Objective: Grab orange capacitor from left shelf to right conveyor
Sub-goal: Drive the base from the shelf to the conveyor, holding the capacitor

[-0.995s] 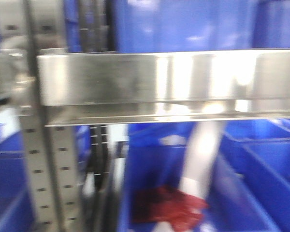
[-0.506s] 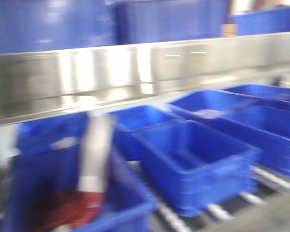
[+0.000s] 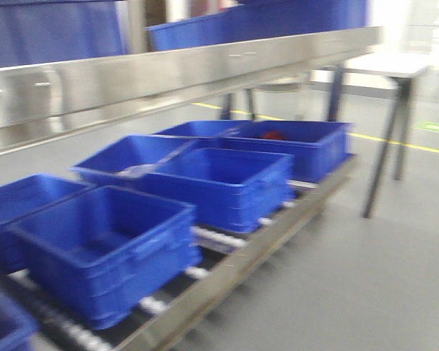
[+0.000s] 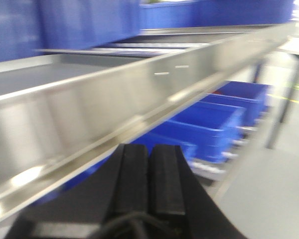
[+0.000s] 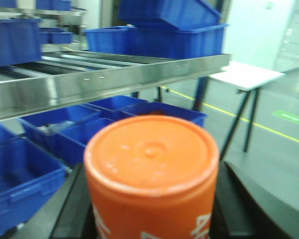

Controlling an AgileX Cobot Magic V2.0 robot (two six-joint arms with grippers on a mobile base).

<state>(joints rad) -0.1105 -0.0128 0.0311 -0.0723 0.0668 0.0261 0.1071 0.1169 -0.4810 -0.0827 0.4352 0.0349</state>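
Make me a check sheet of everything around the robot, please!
Surface: steel roller shelf, carrying bins.
Job's things: orange capacitor, held in right hand.
Clutter: blue bins; something red in the far one.
Hands: right hand shut on the orange capacitor; left hand shut, holding nothing.
Cables: nothing seen.
Surroundings: grey floor, yellow line, white table.

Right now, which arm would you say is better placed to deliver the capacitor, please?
Right: the right pincer holds the orange capacitor, while the left pincer is shut and empty.
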